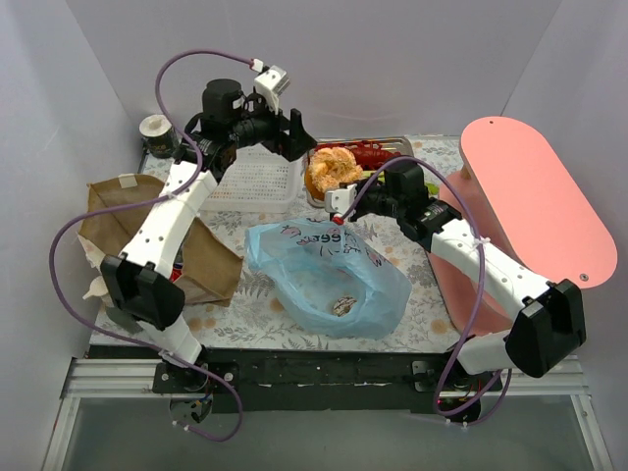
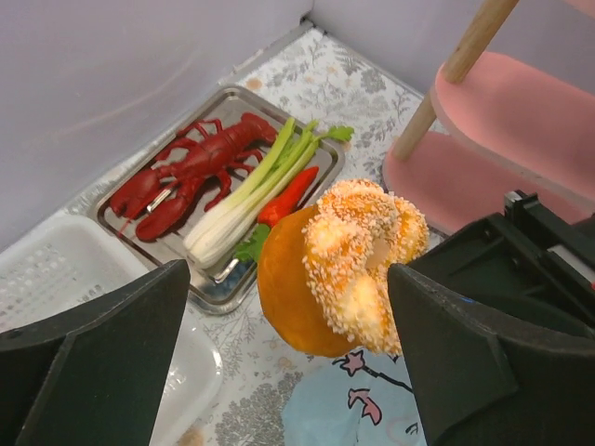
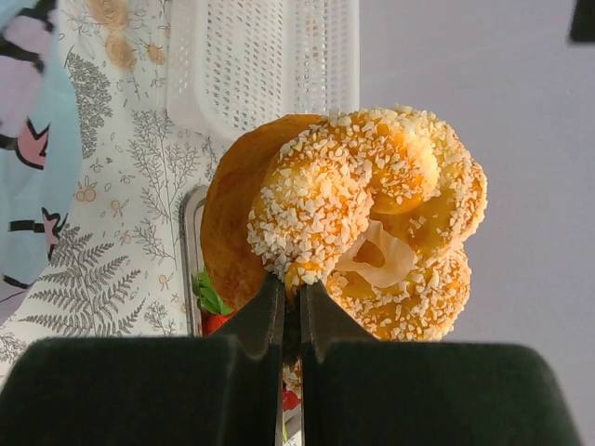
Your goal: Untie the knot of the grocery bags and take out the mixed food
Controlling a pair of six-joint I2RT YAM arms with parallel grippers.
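Right gripper (image 3: 291,299) nips orange cupcake-like piece (image 3: 372,186) — left gripper (image 2: 288,279) spread, apparently not touching.

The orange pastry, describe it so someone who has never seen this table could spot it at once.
From the pink shelf on the right, look left to the metal tray at the back edge. At the tray's near side the right gripper holds up the orange pastry. Unlike the red lobster and leek in the tray, it is round, knotted and crusted with pale crumbs.
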